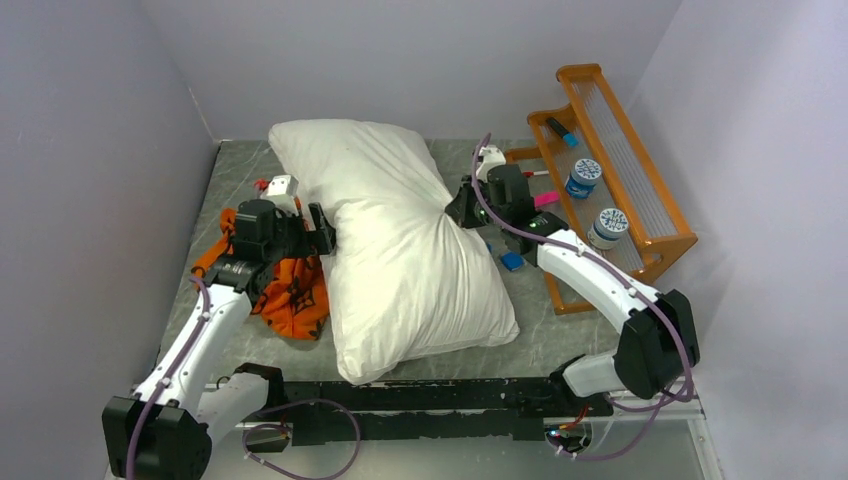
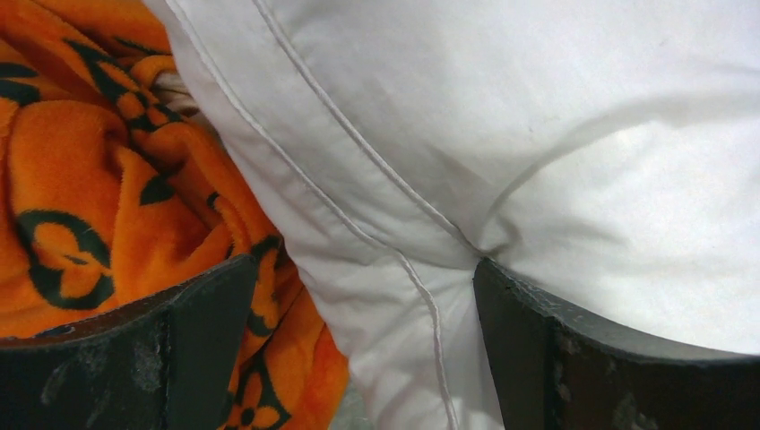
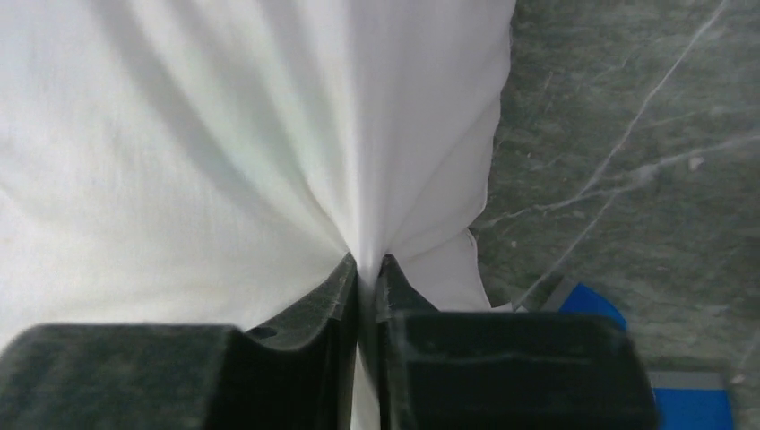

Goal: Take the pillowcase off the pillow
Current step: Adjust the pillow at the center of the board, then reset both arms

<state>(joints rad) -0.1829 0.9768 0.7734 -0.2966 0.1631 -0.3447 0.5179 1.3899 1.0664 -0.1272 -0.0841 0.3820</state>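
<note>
The white pillow [image 1: 400, 250] lies bare across the middle of the table. The orange pillowcase [image 1: 295, 295] lies crumpled on the table at its left side, off the pillow. My left gripper [image 1: 322, 228] is open at the pillow's left edge; in the left wrist view [image 2: 363, 296] its jaws straddle the pillow's piped seam [image 2: 376, 242], one finger over the pillowcase [image 2: 99, 206]. My right gripper [image 1: 458, 208] is shut on a pinch of the pillow's right edge, with white fabric [image 3: 269, 134] gathered between the jaws [image 3: 367, 269].
An orange wooden rack [image 1: 610, 160] stands at the right with two blue-lidded jars [image 1: 583, 177] and a marker. A small blue block [image 1: 512, 260] lies on the grey marble table [image 1: 560, 330] near my right arm. Walls close in at left, back and right.
</note>
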